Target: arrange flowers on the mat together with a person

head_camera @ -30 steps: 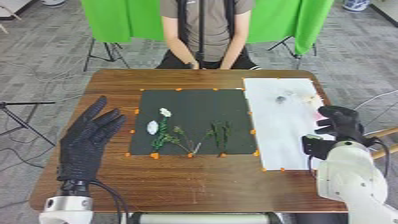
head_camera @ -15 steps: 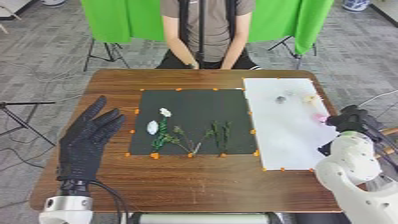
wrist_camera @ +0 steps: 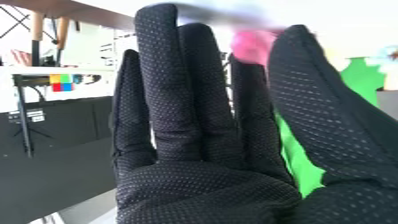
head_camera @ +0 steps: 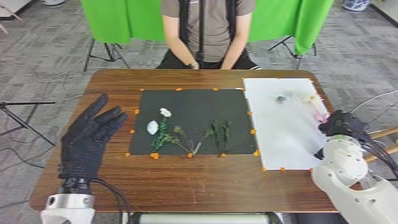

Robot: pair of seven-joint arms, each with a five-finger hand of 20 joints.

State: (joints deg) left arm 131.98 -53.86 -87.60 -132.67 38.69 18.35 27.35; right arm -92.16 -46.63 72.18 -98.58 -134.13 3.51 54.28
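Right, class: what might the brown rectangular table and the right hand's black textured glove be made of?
The table looks wooden, possibly varnished, given its streaky grain. The black glove on the right hand seems matt fabric, from its dotted texture.

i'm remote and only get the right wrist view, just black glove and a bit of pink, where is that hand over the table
Observer: In the head view, the right hand is at the right edge of the white sheet.
Operator: ok and is anything on the dark mat
Observer: Yes, a white flower lies on its left part.
Operator: got it, and where's the other one of my hands
Observer: The left hand is to the left of the dark mat.
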